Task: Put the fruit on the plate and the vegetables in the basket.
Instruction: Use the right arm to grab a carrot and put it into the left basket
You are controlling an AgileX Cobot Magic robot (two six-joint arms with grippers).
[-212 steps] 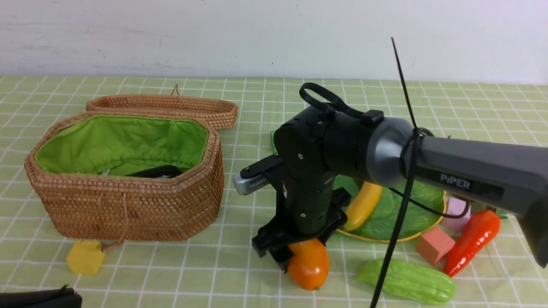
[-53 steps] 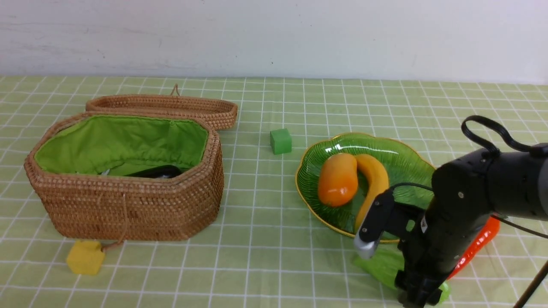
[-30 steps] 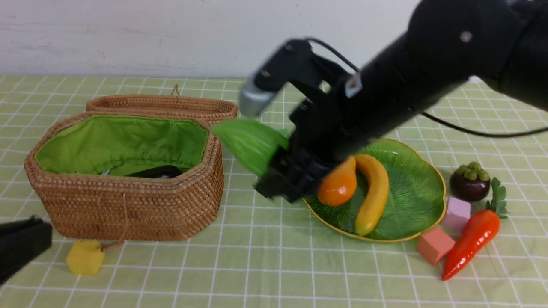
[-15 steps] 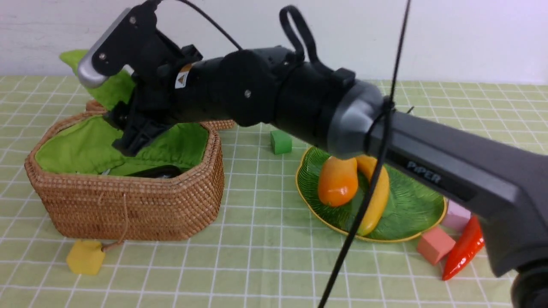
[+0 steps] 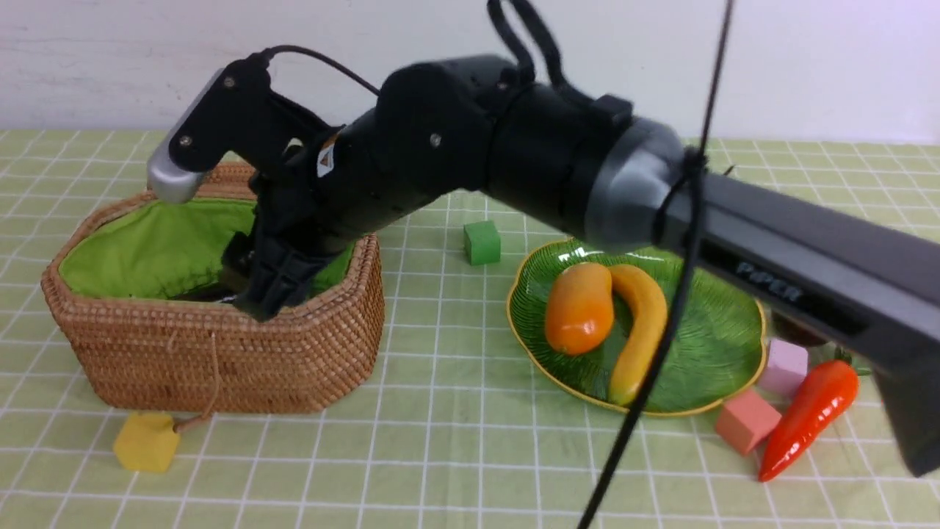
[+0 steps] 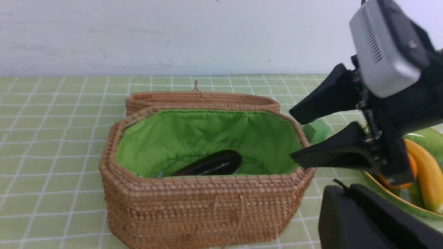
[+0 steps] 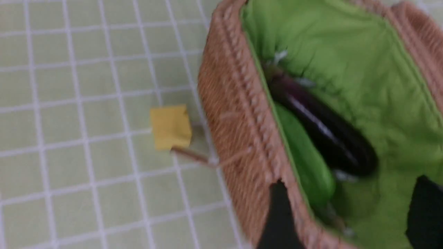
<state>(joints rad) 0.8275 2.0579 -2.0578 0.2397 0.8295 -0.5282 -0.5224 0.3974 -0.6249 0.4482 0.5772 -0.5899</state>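
Hovering over basket (image 5: 220,367), R tool (image 5: 253,283) jaws apart; gourd (image 7: 304,162), eggplant (image 7: 322,138) inside.

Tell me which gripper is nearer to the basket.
Right. The right gripper hangs at the basket's open top, over its right end, fingers spread and empty. The left gripper sits shut, apart from the basket, off its near side.

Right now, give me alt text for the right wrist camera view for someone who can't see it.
A green-lined wicker basket holds a dark-purple eggplant and a light-green bitter gourd lying side by side. The right gripper hangs open and empty over one end of it, and a yellow cube sits on the checked cloth just outside.
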